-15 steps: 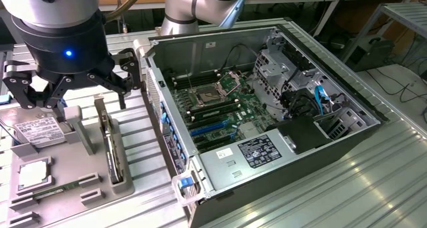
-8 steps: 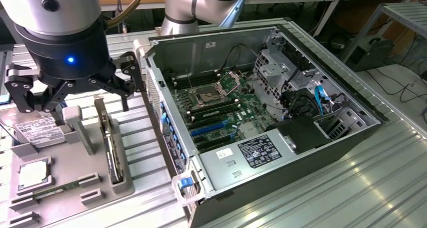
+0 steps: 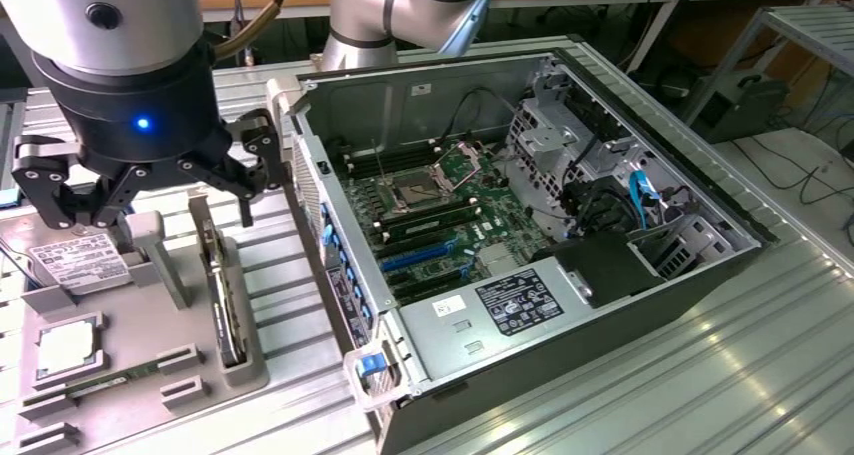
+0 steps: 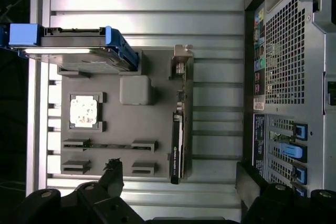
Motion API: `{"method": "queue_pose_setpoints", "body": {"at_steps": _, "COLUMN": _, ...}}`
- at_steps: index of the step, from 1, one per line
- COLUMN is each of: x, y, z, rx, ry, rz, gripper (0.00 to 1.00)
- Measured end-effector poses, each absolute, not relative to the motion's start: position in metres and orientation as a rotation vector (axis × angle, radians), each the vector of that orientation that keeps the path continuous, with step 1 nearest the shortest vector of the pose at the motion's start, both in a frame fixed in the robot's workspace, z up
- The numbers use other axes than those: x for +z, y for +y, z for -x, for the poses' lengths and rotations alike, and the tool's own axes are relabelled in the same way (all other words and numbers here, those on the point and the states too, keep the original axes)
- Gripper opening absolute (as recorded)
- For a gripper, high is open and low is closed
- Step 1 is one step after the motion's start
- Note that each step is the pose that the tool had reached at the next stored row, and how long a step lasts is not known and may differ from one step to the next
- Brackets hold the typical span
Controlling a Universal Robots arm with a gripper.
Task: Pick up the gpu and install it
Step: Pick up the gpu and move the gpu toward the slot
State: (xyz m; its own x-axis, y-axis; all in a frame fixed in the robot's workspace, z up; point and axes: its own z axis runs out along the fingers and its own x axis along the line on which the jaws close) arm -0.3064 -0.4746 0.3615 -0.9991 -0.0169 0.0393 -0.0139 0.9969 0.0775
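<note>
- Exterior view: the gripper is seen hanging over a grey holder tray on the metal table.
- Its fingers are spread wide apart, and nothing is held between them.
- The gpu is stood up on its thin edge in a slot of the tray, on the side nearest the computer case.
- The gpu is not touched by the gripper.
- A hard drive with a white label is kept at the far end of the tray, under the gripper.
- A square processor chip is laid flat in the tray, and a thin memory stick is laid just beside it.
- The computer case is laid on its side with the cover off, so the green motherboard can be seen inside.
- Blue card slots are seen on the motherboard, and no card is fitted in them.
- In the wrist view, the gpu is seen edge-on, with its silver bracket at one end.
- Two dark fingers are seen well apart, and the near end of the gpu is placed between them.
- The hard drive is seen in a blue frame, and the processor chip is seen near it.
</note>
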Motion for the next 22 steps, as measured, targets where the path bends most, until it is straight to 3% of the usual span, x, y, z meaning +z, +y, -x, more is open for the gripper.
{"method": "queue_pose_setpoints", "body": {"at_steps": 2, "x": 0.361, "y": -0.475, "z": 0.306, "rx": -0.12, "ry": -3.096, "rz": -0.024, "gripper": 0.89}}
{"method": "queue_pose_setpoints", "body": {"at_steps": 5, "x": 0.36, "y": -0.475, "z": 0.306, "rx": -0.12, "ry": -3.09, "rz": -0.023, "gripper": 0.76}}
{"method": "queue_pose_setpoints", "body": {"at_steps": 22, "x": 0.341, "y": -0.474, "z": 0.307, "rx": -0.111, "ry": -3.111, "rz": -0.171, "gripper": 0.76}}
